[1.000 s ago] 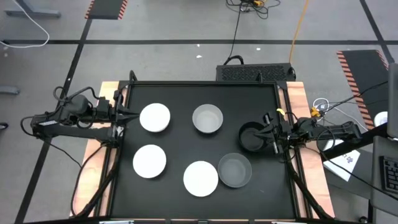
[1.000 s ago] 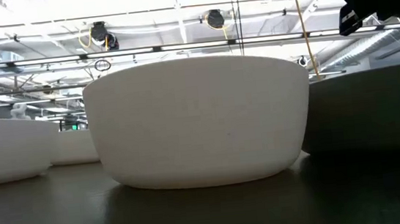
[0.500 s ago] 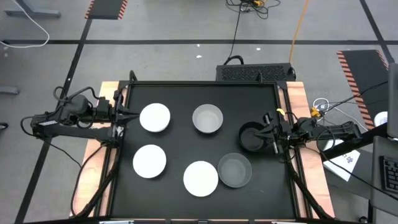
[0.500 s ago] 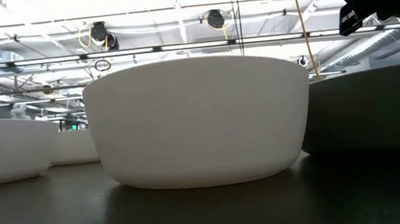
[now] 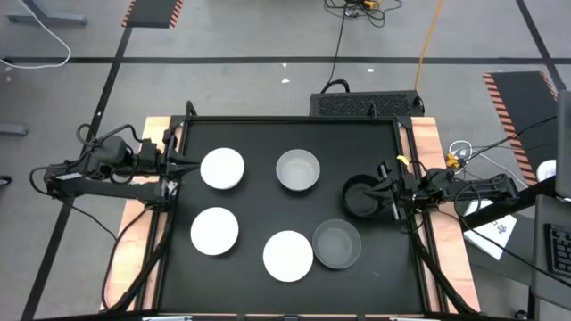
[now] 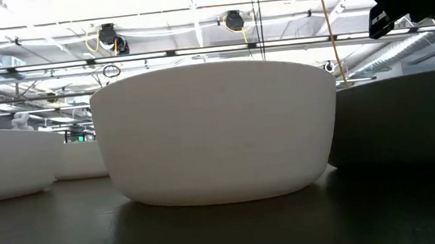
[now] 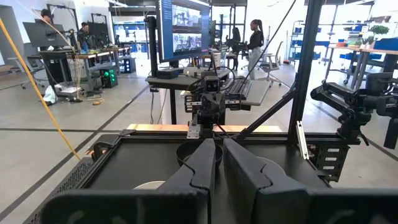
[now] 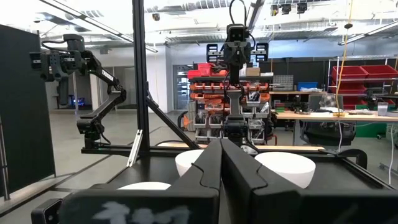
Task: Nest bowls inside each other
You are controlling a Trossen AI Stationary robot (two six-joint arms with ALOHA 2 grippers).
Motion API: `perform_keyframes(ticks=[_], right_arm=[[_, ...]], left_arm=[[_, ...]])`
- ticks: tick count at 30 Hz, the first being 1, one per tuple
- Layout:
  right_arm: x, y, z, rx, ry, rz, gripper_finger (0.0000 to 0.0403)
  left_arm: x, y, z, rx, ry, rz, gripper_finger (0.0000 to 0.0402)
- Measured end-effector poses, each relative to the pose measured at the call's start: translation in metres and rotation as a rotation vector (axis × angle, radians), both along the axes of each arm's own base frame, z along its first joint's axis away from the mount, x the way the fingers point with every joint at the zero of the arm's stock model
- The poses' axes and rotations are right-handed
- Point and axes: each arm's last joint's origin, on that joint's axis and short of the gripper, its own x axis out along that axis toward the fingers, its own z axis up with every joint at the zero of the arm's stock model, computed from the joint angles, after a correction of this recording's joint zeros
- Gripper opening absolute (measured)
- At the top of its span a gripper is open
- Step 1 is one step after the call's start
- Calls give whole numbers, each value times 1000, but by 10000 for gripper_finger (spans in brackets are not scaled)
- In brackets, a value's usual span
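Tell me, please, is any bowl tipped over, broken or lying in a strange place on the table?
Nothing stands out. All six bowls sit apart on the black table, none nested: three white bowls, two grey bowls and the black bowl. None looks tipped or broken.

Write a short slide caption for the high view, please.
Six bowls sit apart, un-nested, on the black table, with the left gripper and right gripper shut at opposite edges.

We see six bowls [image 5: 297,170] spread apart on the table [image 5: 268,134], none nested. The left gripper [image 5: 192,167] sits at the left edge, the right gripper [image 5: 379,194] at the right, over one bowl's rim.
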Motion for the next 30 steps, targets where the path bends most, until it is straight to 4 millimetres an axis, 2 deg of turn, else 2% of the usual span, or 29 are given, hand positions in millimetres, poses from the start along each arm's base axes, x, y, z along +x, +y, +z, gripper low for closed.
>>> perform_keyframes(ticks=[30], right_arm=[[-1,0,4,-12,-42,-4,0]], left_arm=[[0,0,0,0,0,0,37]])
